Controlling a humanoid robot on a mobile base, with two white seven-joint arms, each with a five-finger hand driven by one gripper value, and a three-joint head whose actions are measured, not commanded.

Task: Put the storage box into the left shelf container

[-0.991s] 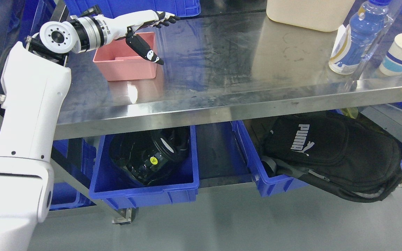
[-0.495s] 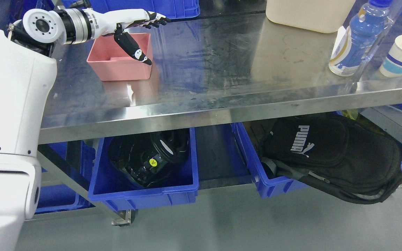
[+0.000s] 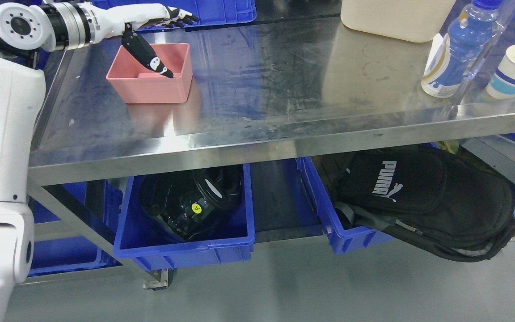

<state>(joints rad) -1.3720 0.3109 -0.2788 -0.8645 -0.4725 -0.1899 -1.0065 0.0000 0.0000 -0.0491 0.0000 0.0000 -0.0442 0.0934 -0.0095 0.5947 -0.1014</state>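
While the left hand (image 3: 150,27) hangs over the pink storage box (image 3: 150,74), its fingers (image 3: 179,17) are stretched out and apart beyond the box's far rim, and the dark thumb (image 3: 148,58) points down into the box's open top; whether it touches the inside cannot be told. Nothing is gripped. Storage box sits upright on the steel counter (image 3: 262,71), toward the counter's far left part, empty inside. Far right of the box on the counter: blue drink bottle (image 3: 456,49), paper cup (image 3: 512,69) just beside it, cream tub (image 3: 396,18) at the back edge. Below the counter, nearly under the box, a blue shelf container (image 3: 186,250) holds a black device (image 3: 190,201); a second blue bin (image 3: 342,232) to its right carries a black bag (image 3: 423,201).
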